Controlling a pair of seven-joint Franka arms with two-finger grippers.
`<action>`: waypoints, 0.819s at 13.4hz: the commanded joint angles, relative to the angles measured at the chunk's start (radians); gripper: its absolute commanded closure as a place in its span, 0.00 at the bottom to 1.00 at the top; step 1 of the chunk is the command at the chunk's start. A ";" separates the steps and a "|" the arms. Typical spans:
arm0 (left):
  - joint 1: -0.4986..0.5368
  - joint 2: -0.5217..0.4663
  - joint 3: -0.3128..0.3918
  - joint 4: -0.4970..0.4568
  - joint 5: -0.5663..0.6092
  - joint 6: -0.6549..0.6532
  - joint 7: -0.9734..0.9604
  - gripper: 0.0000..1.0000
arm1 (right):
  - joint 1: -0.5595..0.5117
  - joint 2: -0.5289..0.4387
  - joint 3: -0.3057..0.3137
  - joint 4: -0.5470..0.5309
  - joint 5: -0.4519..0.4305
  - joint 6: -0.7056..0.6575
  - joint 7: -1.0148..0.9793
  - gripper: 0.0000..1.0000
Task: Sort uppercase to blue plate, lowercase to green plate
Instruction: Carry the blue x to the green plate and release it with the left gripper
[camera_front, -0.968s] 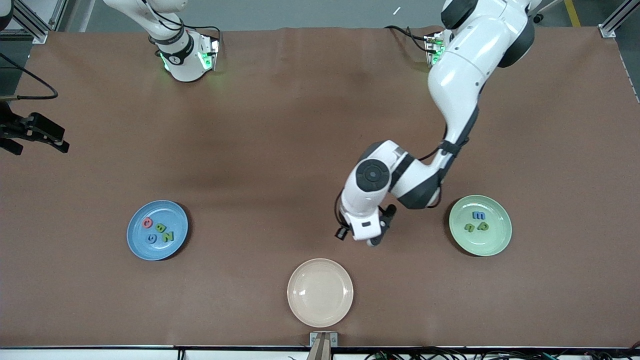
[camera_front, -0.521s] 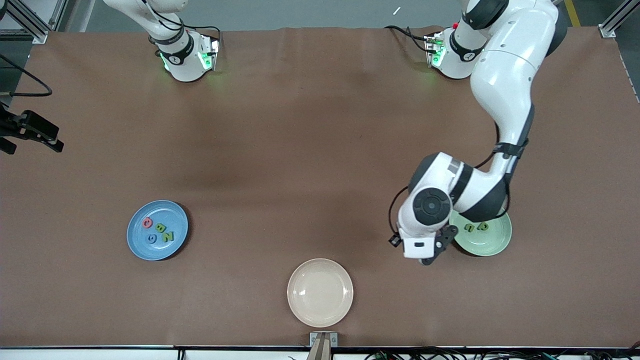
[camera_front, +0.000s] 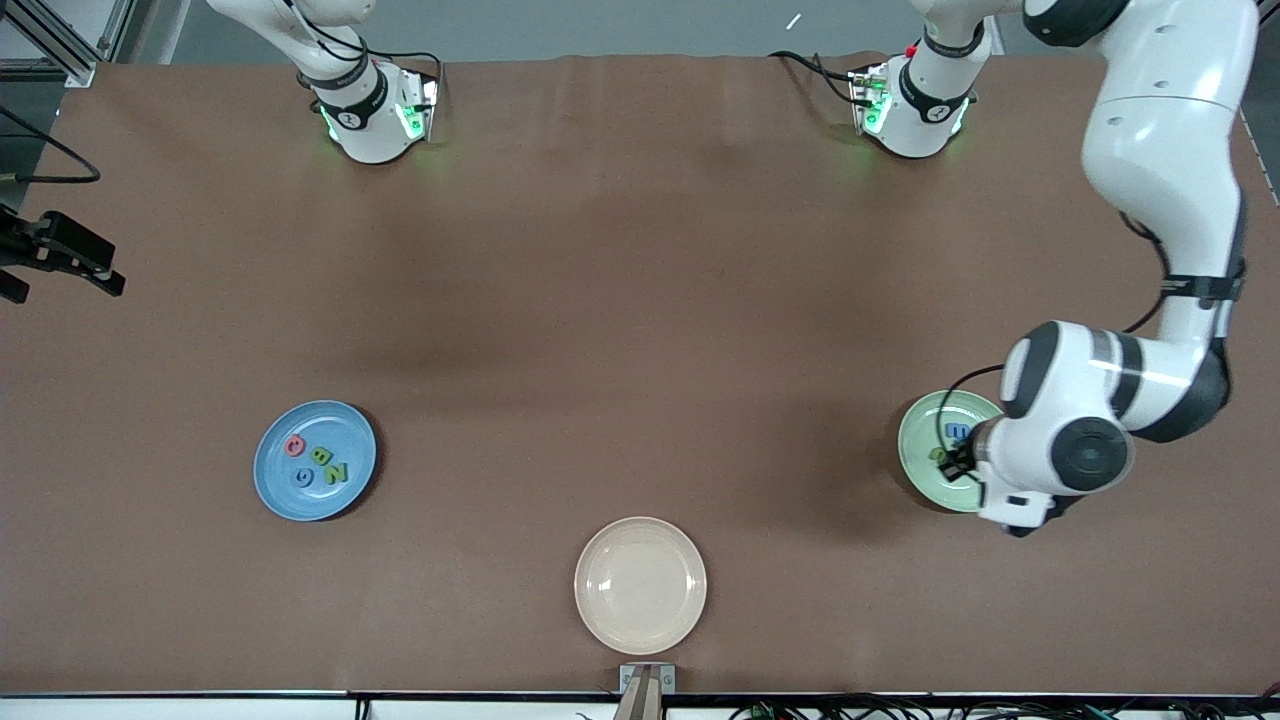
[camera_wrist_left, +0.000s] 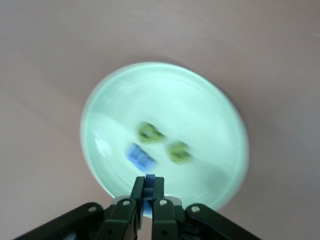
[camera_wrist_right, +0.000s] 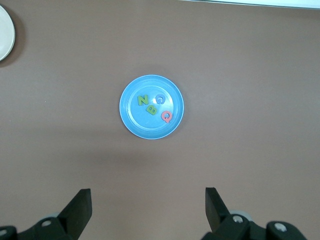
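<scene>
The green plate (camera_front: 918, 440) lies toward the left arm's end of the table, partly under the left arm's hand. On the green plate (camera_wrist_left: 205, 100) rest lowercase letters: a blue m (camera_wrist_left: 140, 156) and two green ones (camera_wrist_left: 150, 132). My left gripper (camera_wrist_left: 149, 186) hangs over the plate, shut on a small blue foam letter (camera_wrist_left: 150, 181) whose shape is hidden. The blue plate (camera_front: 290, 497) holds several uppercase letters: Q (camera_front: 294, 446), B (camera_front: 323, 455), N (camera_front: 335, 473), O (camera_front: 303, 478). My right gripper (camera_wrist_right: 148, 210) waits open and high, looking down on the blue plate (camera_wrist_right: 145, 127).
A cream plate (camera_front: 640, 585) with nothing on it sits near the table's front edge, between the other two plates. Brown table surface stretches between the plates and the arms' bases.
The left arm has swung from beside the cream plate toward its own end of the table and now hangs over the green plate with the blue letter. The right arm barely moved.
</scene>
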 joint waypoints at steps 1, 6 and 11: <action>0.045 -0.019 -0.014 -0.066 0.007 0.047 0.024 0.84 | -0.016 0.010 0.007 0.032 -0.006 -0.009 -0.018 0.00; 0.054 -0.018 -0.017 -0.065 -0.027 0.086 0.018 0.00 | -0.016 0.035 0.007 0.085 -0.005 -0.017 -0.016 0.00; 0.058 -0.131 -0.141 -0.039 -0.017 0.011 0.076 0.00 | -0.016 0.035 0.007 0.085 -0.006 -0.017 -0.018 0.00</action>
